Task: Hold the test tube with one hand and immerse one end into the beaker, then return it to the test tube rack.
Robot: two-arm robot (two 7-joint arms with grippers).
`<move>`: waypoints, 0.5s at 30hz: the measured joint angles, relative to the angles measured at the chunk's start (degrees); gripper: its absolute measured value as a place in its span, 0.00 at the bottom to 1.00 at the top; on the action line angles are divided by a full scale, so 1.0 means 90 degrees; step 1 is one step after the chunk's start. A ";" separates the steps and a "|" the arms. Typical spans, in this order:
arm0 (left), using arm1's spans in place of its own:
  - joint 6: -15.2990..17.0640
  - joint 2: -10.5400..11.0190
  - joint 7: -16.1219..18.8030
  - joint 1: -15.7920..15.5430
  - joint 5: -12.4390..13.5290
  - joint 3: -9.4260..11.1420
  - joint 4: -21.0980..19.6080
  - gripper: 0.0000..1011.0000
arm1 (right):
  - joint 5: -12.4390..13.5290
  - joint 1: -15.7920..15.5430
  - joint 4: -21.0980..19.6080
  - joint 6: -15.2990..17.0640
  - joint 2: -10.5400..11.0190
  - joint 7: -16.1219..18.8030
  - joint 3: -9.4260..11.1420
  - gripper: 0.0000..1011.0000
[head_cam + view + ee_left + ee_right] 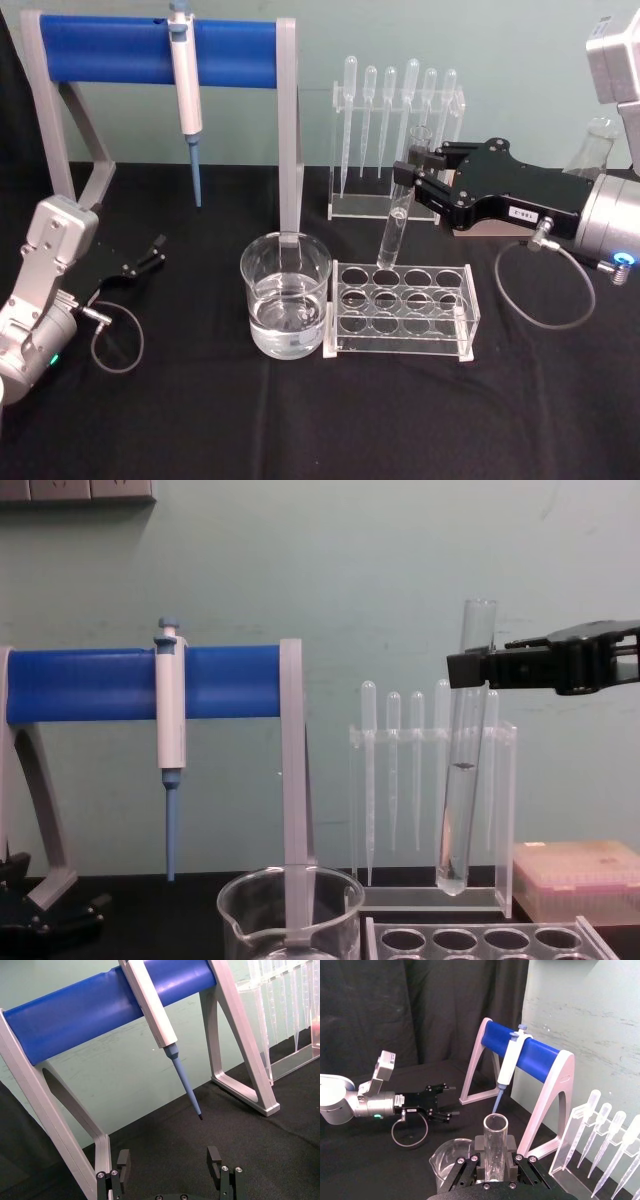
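Observation:
My right gripper (407, 178) is shut on the test tube (398, 215), a clear glass tube held a little tilted near its upper end. In the chest view the test tube (460, 780) hangs with its round bottom just above the clear rack, right of the beaker (290, 910). The beaker (285, 295) stands left of the rack and holds clear liquid. From the right wrist, the tube's open rim (495, 1125) rises between the fingers (479, 1152). My left gripper (155, 250) rests open at the far left, also seen as the left gripper (169, 1160).
A clear rack with round holes (400, 305) sits under the tube. Behind it stands a holder of plastic pipettes (395, 130). A blue-barred stand (160, 50) carries a hanging pipettor (186, 95). A pink box (575, 875) and a glass flask (595, 145) are at the right.

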 joint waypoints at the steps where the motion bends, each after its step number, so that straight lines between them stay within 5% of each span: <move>1: 0.0000 0.0000 0.0000 0.0000 0.0000 0.0000 0.0000 0.99 | 0.0000 0.0000 0.0000 0.0000 0.0000 0.0000 0.0000 0.24; 15: 0.0000 0.0000 0.0000 0.0000 0.0000 0.0000 0.0001 0.99 | 0.0000 0.0000 0.0000 0.0000 0.0000 0.0000 0.0000 0.24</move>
